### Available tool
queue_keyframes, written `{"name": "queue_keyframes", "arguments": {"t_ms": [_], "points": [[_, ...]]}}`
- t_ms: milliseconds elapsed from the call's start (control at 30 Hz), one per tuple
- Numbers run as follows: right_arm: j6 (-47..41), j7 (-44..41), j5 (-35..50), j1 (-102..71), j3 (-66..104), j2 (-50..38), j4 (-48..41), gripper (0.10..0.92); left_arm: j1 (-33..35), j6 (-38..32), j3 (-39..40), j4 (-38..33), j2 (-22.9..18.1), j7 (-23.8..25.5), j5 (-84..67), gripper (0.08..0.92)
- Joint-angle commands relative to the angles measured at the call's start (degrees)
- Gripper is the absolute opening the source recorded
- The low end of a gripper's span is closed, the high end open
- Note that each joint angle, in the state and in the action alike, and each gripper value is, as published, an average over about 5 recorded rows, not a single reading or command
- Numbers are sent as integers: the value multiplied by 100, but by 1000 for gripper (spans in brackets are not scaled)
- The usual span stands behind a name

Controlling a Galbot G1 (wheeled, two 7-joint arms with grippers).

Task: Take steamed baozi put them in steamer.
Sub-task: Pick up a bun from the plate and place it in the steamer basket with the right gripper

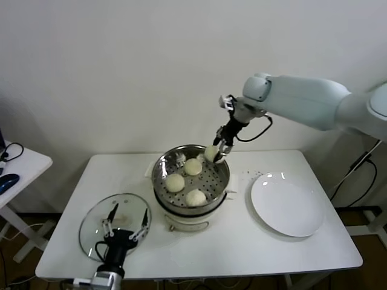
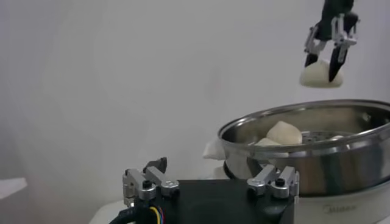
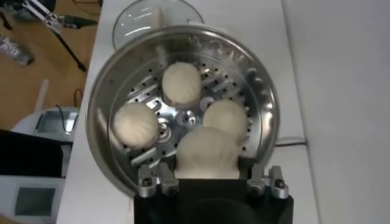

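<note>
White table: right end effector (image 1: 217,148) pinches baozi (image 1: 211,153) above steamer (image 1: 191,179) rim.

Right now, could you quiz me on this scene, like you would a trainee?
1. How many baozi lie on the floor of the steamer?
2. True or false: the right end effector holds a baozi above the steamer's rim.
3. Where is the left end effector: A over the glass lid, B over the white plate?

Key: 1. three; 2. true; 3. A
</note>
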Motion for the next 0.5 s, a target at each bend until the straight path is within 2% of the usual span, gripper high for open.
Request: {"name": "queue_keyframes", "arguments": {"t_ms": [33, 500], "points": [[-134, 155, 401, -252, -356, 617, -6, 667, 31, -17, -54, -62, 17, 6, -82, 823], [-124, 217, -151, -756, -346, 537, -152, 662, -59, -36, -47, 149, 63, 7, -61, 823]]}}
